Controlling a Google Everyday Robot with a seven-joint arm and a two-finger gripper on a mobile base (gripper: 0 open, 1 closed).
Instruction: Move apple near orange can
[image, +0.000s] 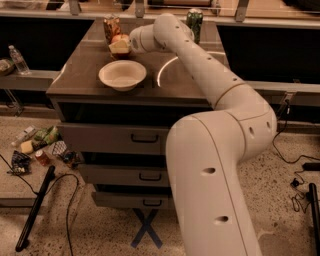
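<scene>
**Apple at the orange can: gripper at far-left corner of cabinet**

Position. My gripper is over the far-left part of the cabinet top. My arm reaches to it from the lower right, crossing the top on a diagonal.

Grasp. My fingers are opening around the apple. The pale pads cover its lower front, and only the red upper part shows above them. I cannot tell whether the apple rests on the top or hangs just above it.

Task thing. The apple is just beside the orange can, to the can's right and slightly nearer the camera. The two look very close (touching or not, I cannot tell). The can stands upright near the back-left edge.

Other items on top. A white bowl sits upright nearer the front edge, in front of the gripper and apart from it. A green can stands upright at the back, well to the right of the apple, partly behind my arm. A bright curved reflection lies on the top to the right of the bowl.

Below and around. Three drawers are closed under the top. On the floor to the left lie some wrappers and a small can, with a black pole nearer the camera. A blue X is marked on the floor in front of the cabinet. A water bottle stands on a ledge at far left.
</scene>
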